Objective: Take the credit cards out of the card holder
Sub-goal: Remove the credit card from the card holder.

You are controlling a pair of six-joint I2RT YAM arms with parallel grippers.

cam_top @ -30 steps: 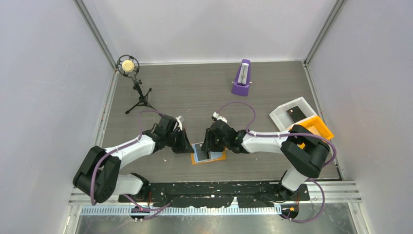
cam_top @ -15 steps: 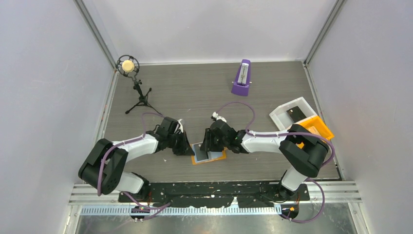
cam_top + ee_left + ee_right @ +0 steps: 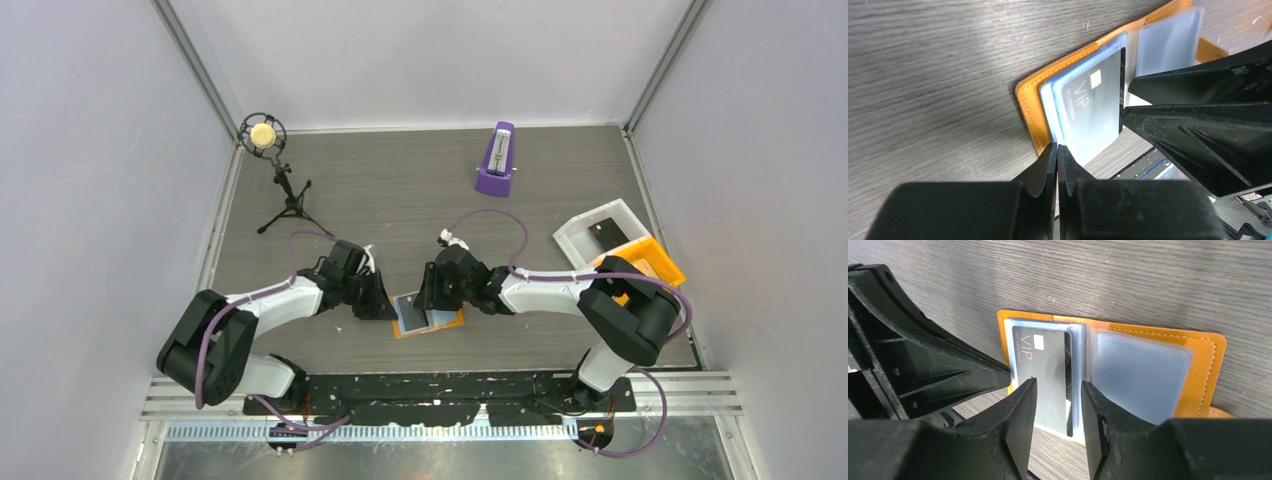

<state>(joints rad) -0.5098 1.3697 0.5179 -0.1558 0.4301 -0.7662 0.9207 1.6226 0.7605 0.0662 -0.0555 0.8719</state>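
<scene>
The orange card holder lies open on the table between both grippers. A dark VIP card sits in its left clear sleeve, over light blue cards. My left gripper is shut, its tips at the holder's near left corner. My right gripper is open, its fingers on either side of the VIP card's right edge, not closed on it. The right sleeve looks empty.
A purple metronome stands at the back. A microphone on a tripod stands at the back left. A white bin and an orange bin sit at the right edge.
The left arm's elbow has shifted slightly. Both grippers and the card holder stay about where they were.
</scene>
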